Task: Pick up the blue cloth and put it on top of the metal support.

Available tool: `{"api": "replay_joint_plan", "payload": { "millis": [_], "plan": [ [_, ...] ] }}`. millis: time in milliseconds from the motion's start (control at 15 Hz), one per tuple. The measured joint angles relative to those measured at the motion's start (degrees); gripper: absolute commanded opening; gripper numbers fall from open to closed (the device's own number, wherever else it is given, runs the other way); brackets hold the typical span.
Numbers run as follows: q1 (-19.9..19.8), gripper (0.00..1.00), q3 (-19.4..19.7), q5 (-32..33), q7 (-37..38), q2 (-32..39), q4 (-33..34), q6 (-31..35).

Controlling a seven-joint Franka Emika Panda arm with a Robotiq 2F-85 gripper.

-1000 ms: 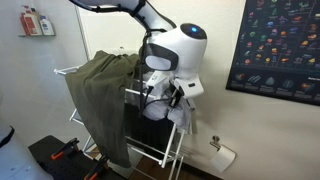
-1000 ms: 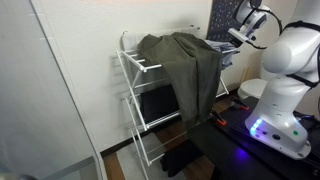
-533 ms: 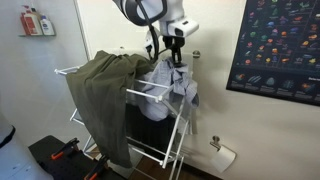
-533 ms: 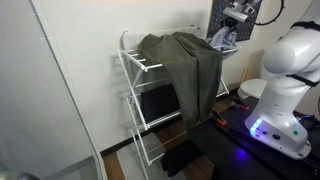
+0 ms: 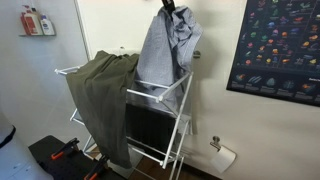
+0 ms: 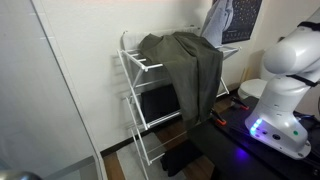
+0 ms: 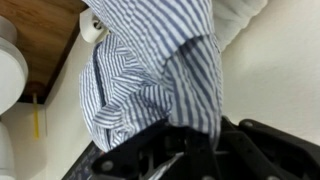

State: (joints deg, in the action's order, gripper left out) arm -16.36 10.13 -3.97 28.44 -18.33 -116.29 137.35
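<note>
The blue cloth [image 5: 165, 55] hangs in long folds from my gripper [image 5: 169, 6] at the top edge of an exterior view. Its lower end drapes over the right end of the white metal support [image 5: 155, 98]. It also shows in the other exterior view [image 6: 219, 20], hanging above the rack [image 6: 135, 75]. In the wrist view the striped blue-white cloth [image 7: 150, 70] covers the middle of the frame and runs down between my black fingers [image 7: 195, 135], which are shut on it.
An olive-green garment [image 5: 100, 95] lies over the left part of the rack, also seen in the other exterior view [image 6: 185, 65]. A poster [image 5: 280, 45] hangs on the wall. The white robot base [image 6: 285, 85] stands beside the rack. A toilet-roll holder [image 5: 222, 152] is low on the wall.
My gripper has risen from beside the rack to the top of the frame, pulling the blue cloth up so it hangs stretched above the rack.
</note>
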Motion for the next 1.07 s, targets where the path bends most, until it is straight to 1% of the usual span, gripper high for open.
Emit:
{"api": "replay_joint_plan", "payload": {
  "millis": [133, 333, 533, 667, 800, 1067],
  "plan": [
    [2.04, 0.04, 0.01, -3.03, -3.71, -0.96, 2.19, -0.85],
    [5.42, 0.05, 1.2, -10.34, -11.41, -1.76, 5.73, -2.04],
    [8.25, 0.05, 3.16, -16.26, -17.71, -2.2, 10.27, -6.59],
    [9.31, 0.05, 4.08, -18.3, -20.15, -2.38, 13.93, -11.39],
    [9.91, 0.04, 4.56, -19.17, -21.03, -2.41, 18.11, -17.54],
    [10.37, 0.04, 5.0, -19.9, -21.35, -2.16, 27.33, -33.57]
  ]
}}
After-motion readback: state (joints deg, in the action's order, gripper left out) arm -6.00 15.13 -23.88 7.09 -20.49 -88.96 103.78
